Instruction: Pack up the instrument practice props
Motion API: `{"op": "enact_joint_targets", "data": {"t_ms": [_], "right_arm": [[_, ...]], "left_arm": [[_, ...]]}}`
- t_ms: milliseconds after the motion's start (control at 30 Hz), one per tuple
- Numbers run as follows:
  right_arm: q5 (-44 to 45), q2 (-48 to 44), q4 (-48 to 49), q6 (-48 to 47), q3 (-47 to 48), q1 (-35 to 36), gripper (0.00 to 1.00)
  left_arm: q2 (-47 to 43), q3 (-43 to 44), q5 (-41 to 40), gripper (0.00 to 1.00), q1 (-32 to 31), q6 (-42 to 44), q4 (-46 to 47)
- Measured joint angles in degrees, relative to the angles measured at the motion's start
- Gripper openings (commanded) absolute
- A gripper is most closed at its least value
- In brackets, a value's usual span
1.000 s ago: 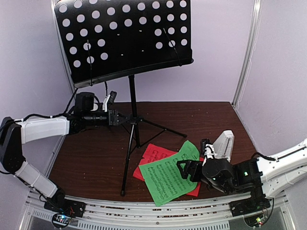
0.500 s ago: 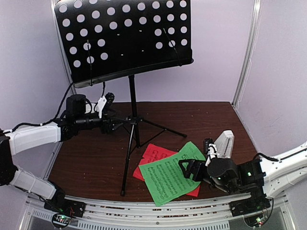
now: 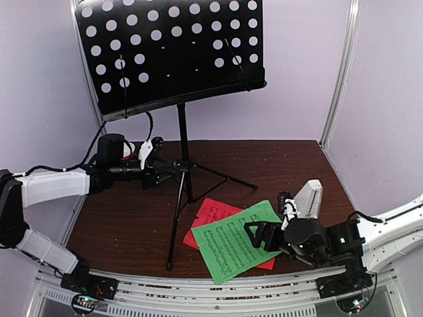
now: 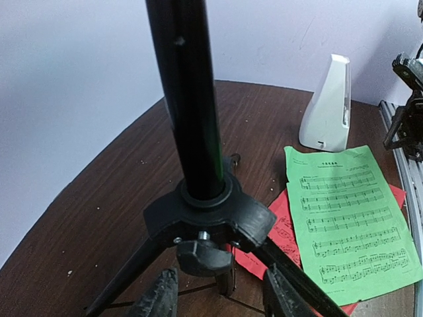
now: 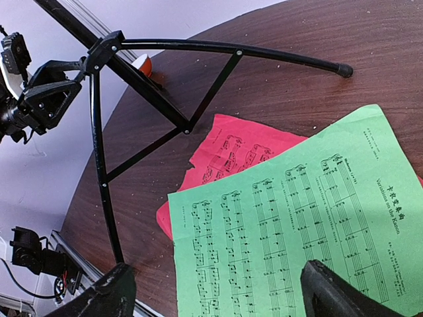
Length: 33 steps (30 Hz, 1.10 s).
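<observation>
Landmark for all positions: music stand [image 3: 198, 82], upright on the brown table [image 3: 125, 224], perforated black desk high over the rear of the table, pole running down to a tripod hub [image 4: 208, 214]. Left of the pole: left gripper [image 4: 221, 285] reaches in sideways at hub height, wrist level. In the wrist view its two fingers [image 4: 162, 297] stand apart, and the hub's clamp knob [image 4: 205, 256] sits just ahead of the gap. No contact with knob, hub or legs is visible, so the jaws are read as parted and empty. From the hub three legs splay out: one toward the near edge, one to the right, one to the rear. Right of the pole and toward the near edge: red page [image 3: 213, 211] flat on the table, close to the near leg's foot. Green page [image 3: 231, 241] overlaps it on the right and covers most of it, printed staves face up. Further right of the pole: right gripper [image 5: 221, 294] hangs over the green page's right part, jaws spread wide with nothing between them. Whether the fingertips touch the paper cannot be told. Farthest right of the pole: white pyramid metronome [image 3: 307, 198], upright on the table, just beyond the green page's far right corner and directly behind the right gripper.
</observation>
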Motion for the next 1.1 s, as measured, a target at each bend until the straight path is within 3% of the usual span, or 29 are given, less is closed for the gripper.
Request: {"op": "enact_joint_targets", "data": {"t_ms": [500,700,867,1100], "right_arm": [[-0.68,1.03,0.20,-0.04,0.00,0.00,0.89],[-0.74,1.70,0.17,-0.04,0.07,0.00,0.89],[-0.90,2.36,0.13,-0.07,0.35,0.00,0.89],[-1.05,2.82,0.11,-0.07,0.44,0.00,0.89]], "left_arm": [[1.79,0.39,-2.08,0.43,0.02,0.31,3.13],[2.67,0.61,-0.98,0.34,0.00,-0.63,4.42],[3.74,1.20,0.57,0.32,0.00,-0.90,4.44],[4.92,2.03,1.81,0.15,0.00,-1.70,4.42]]}}
